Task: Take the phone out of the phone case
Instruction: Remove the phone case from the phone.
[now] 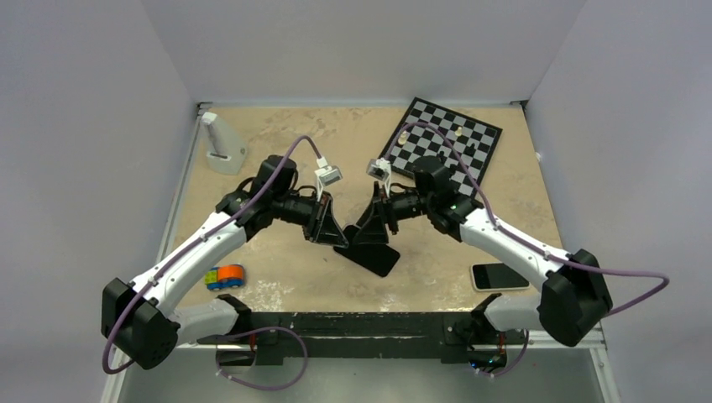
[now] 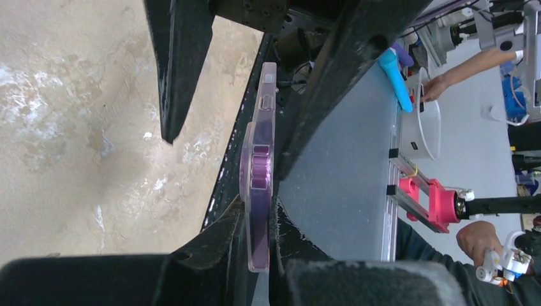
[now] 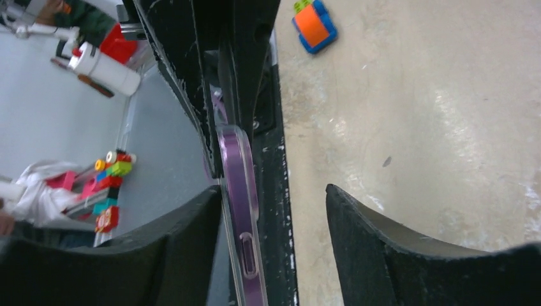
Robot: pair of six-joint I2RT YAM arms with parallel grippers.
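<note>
The phone (image 1: 379, 257) is held up above the table's middle, in its translucent phone case (image 2: 258, 210). Edge-on it shows a purple side inside a clear rim, also in the right wrist view (image 3: 237, 191). My left gripper (image 1: 330, 238) is shut on the cased phone, one finger on each flat face (image 2: 258, 220). My right gripper (image 1: 370, 235) is open around the opposite end (image 3: 274, 194). Its left finger (image 3: 191, 236) touches the phone; its right finger (image 3: 363, 242) stands well apart. The screen shows in the top view; the case's back is hidden.
Another black phone with a white rim (image 1: 499, 275) lies front right. A chessboard (image 1: 449, 143) with small pieces is at the back right, a white object (image 1: 220, 143) back left, an orange and blue toy (image 1: 225, 276) front left. A black rail (image 1: 369, 323) edges the front.
</note>
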